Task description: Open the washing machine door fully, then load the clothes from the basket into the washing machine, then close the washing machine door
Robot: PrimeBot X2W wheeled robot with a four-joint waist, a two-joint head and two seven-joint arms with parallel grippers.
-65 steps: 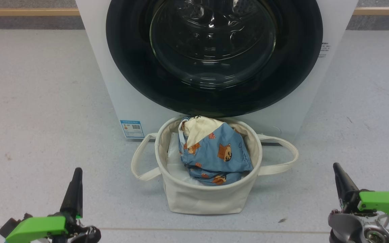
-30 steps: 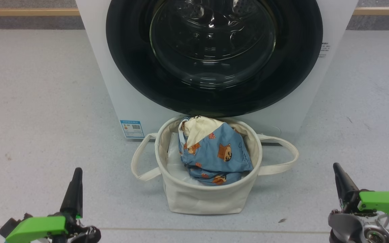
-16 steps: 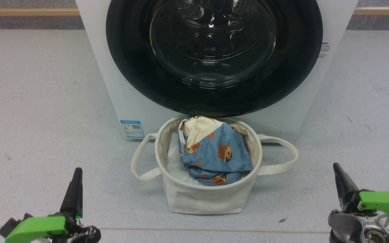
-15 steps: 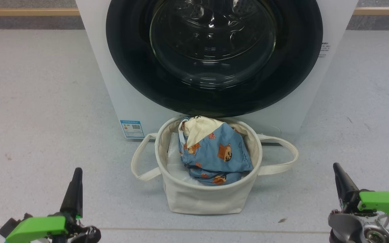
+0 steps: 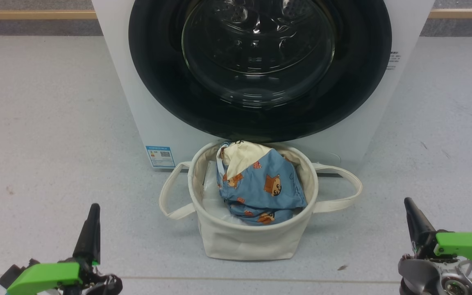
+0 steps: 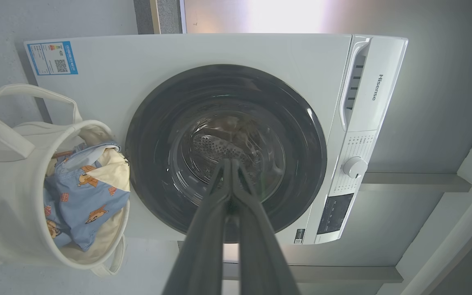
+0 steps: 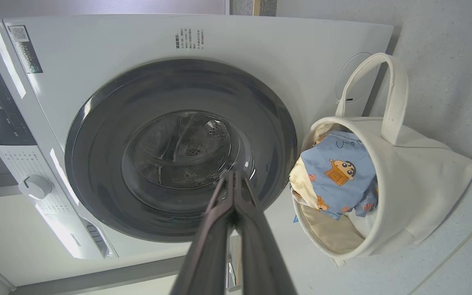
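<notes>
Pale grey floor (image 5: 47, 123) carries the basket (image 5: 244, 246), with the clothes (image 5: 264, 184) heaped inside it, blue with a cream fold on top. Just behind it stands the washing machine (image 5: 150, 119), whose washing machine door (image 5: 260, 61) sits flush against the front. Nearer the camera, the left gripper (image 5: 93, 213) and the right gripper (image 5: 410, 207) hover well apart from the basket on either side, each with its fingers pressed together.
</notes>
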